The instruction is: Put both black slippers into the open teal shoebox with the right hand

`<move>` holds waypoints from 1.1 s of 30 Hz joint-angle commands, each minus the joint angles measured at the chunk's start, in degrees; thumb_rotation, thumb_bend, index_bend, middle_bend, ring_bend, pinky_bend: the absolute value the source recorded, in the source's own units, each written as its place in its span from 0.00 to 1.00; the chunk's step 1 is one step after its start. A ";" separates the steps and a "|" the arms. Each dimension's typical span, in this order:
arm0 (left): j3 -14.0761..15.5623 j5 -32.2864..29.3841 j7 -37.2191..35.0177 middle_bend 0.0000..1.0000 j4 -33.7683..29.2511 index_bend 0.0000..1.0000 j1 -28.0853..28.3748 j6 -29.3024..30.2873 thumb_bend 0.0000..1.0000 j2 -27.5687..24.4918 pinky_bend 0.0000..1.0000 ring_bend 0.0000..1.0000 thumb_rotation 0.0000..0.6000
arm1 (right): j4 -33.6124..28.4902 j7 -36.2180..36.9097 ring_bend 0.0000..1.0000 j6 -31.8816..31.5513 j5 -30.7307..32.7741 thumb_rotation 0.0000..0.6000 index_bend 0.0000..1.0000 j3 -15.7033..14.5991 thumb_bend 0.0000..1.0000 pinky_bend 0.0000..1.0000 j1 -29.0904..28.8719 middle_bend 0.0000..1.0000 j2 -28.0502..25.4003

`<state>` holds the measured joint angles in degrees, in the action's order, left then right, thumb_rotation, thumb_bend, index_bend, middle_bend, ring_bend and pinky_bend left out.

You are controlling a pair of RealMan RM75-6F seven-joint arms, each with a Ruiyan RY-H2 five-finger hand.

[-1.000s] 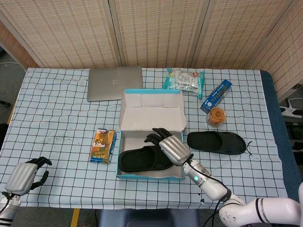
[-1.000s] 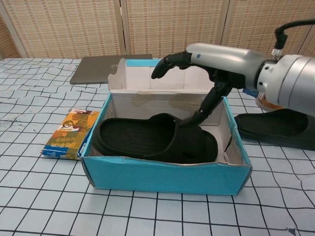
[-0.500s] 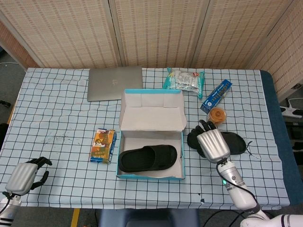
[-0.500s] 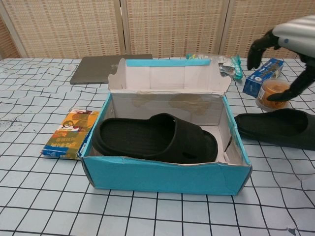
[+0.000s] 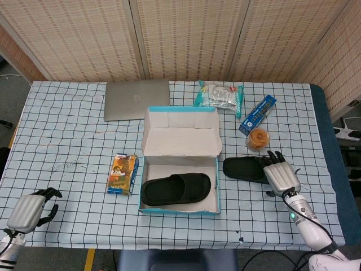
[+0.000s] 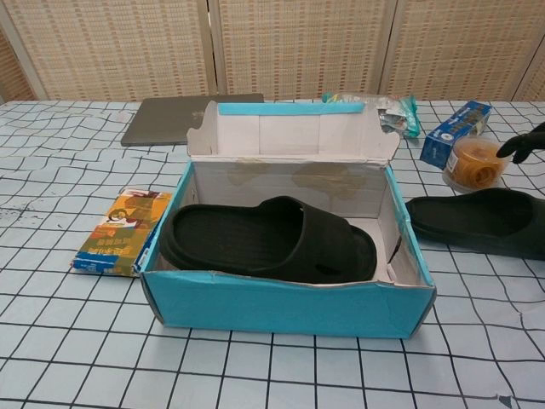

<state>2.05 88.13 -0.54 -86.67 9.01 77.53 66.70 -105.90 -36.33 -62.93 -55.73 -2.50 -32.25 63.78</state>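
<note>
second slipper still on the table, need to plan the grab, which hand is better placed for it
Right. The right hand hovers over the outer end of the loose slipper beside the shoebox; the left hand sits at the table's near-left corner.

An open teal cardboard shoebox [image 5: 179,169] sits mid-surface with one black rubber slipper [image 5: 175,188] lying inside. A second black slipper [image 5: 242,169] lies just right of the box on the checked cloth surface [image 5: 67,130]. The right robot hand [image 5: 282,176] hovers over that slipper's far end, fingers spread. The left robot hand [image 5: 31,209] rests curled at the near-left corner.
</note>
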 commanded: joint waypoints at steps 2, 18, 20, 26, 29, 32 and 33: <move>0.01 0.23 0.10 0.37 0.12 0.41 -0.05 0.28 0.47 -0.03 0.60 0.42 1.00 | 6.63 2.70 0.00 3.86 2.71 1.00 0.11 0.31 0.00 0.06 -0.47 0.14 2.45; 0.05 0.11 -0.15 0.38 0.03 0.41 -0.02 0.09 0.47 -0.05 0.60 0.42 1.00 | 22.05 9.32 0.00 9.88 1.83 1.00 0.11 1.91 0.00 0.06 -0.47 0.14 11.64; 0.05 0.14 -0.17 0.38 -0.01 0.41 -0.02 0.12 0.47 -0.09 0.60 0.42 1.00 | 23.86 9.71 0.00 10.02 1.61 1.00 0.11 2.19 0.00 0.06 -0.44 0.14 12.91; 0.03 0.12 -0.33 0.38 -0.03 0.41 -0.01 0.12 0.47 -0.13 0.60 0.42 1.00 | 26.57 10.36 0.00 11.13 1.50 1.00 0.12 2.57 0.00 0.06 -0.43 0.14 14.71; 0.09 0.36 -0.17 0.38 0.09 0.41 -0.03 0.28 0.47 -0.15 0.60 0.42 1.00 | 26.94 10.03 0.01 11.13 1.32 1.00 0.19 2.45 0.00 0.07 -0.25 0.16 14.97; 0.06 0.16 -0.32 0.38 0.01 0.41 -0.03 0.16 0.47 -0.13 0.60 0.42 1.00 | 27.27 10.16 0.10 9.69 0.36 1.00 0.28 2.67 0.00 0.15 0.28 0.27 15.42; 0.07 0.19 -0.32 0.38 -0.04 0.41 -0.03 0.16 0.47 -0.14 0.60 0.42 1.00 | 27.45 10.36 0.15 8.98 -0.24 1.00 0.33 2.74 0.00 0.19 0.52 0.32 15.62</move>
<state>2.11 88.33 -0.85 -86.70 8.98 77.70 66.56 -78.70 -26.19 -53.13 -55.27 0.11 -32.09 79.10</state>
